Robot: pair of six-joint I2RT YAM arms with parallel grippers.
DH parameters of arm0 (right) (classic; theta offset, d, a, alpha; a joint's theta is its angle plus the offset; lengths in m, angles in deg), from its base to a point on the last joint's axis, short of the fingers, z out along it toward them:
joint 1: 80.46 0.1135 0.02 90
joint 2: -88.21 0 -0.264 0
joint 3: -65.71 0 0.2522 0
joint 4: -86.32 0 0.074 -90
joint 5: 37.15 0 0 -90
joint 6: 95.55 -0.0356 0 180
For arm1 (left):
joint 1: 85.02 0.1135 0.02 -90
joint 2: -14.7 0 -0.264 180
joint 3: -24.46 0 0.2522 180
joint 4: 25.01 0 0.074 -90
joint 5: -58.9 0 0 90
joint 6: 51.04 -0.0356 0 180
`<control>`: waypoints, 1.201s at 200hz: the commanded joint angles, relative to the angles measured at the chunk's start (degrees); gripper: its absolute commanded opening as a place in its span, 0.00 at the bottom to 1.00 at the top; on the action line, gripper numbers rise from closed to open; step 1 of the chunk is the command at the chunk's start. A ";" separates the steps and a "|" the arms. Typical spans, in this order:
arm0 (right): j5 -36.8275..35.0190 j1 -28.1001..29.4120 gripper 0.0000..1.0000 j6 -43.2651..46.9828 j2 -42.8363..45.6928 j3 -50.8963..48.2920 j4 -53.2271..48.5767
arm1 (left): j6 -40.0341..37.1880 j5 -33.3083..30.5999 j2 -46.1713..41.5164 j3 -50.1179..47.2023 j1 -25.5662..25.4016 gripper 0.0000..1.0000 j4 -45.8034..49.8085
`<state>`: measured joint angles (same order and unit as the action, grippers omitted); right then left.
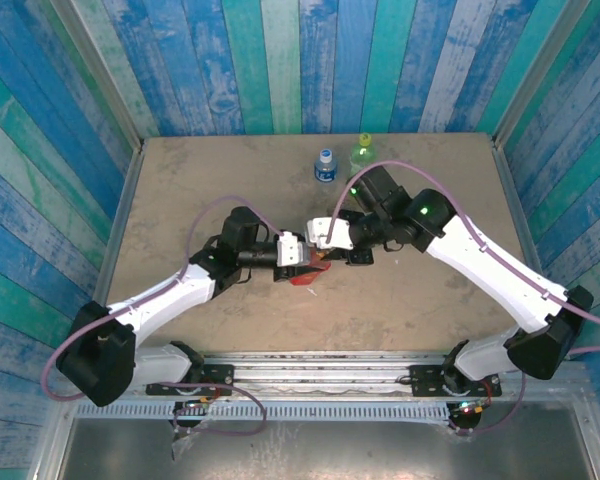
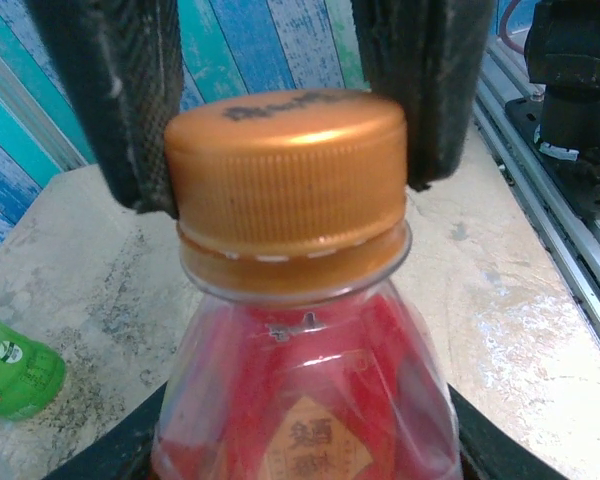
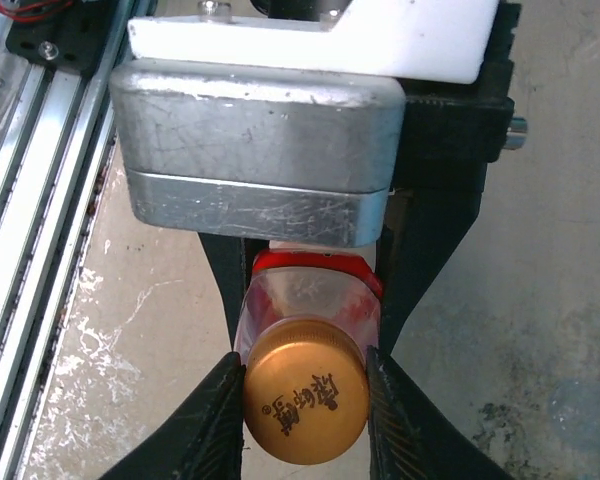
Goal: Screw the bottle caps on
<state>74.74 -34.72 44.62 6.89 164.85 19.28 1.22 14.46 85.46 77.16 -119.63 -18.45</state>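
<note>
Starting at the right end effector: clenched on the orange cap, one dark finger pressed to each side of the ribbed skirt. Makes sense for a twist, gripping the only part meant to turn. Sits low on the neck already, down against the collar ring, though can't tell from here how tight. Opposite, left end effector clamped around the belly of the red bottle, acting as the vise and stopping the body from spinning along with the lid. Classic hold-and-turn split. Held up off the table by the look of it, roughly midway between the two arms in the overhead view. Long axis looks closer to upright, running up and down across the left gripper, cap end up, base down toward the table. Handy for lining the turning wrist up with the thread. Further out, near the far edge: green bottle and clear bottle standing upright just beside each other, well apart from the action, both seemingly topped already.
</note>
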 commanded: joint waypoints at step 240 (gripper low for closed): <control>-12.22 2.71 0.57 -14.14 8.41 -5.53 2.56 | 1.22 -4.64 -3.71 -3.14 0.07 0.47 -5.76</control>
<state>58.69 -32.54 5.19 12.68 159.34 27.58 5.35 3.25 83.80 72.64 -119.65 -28.79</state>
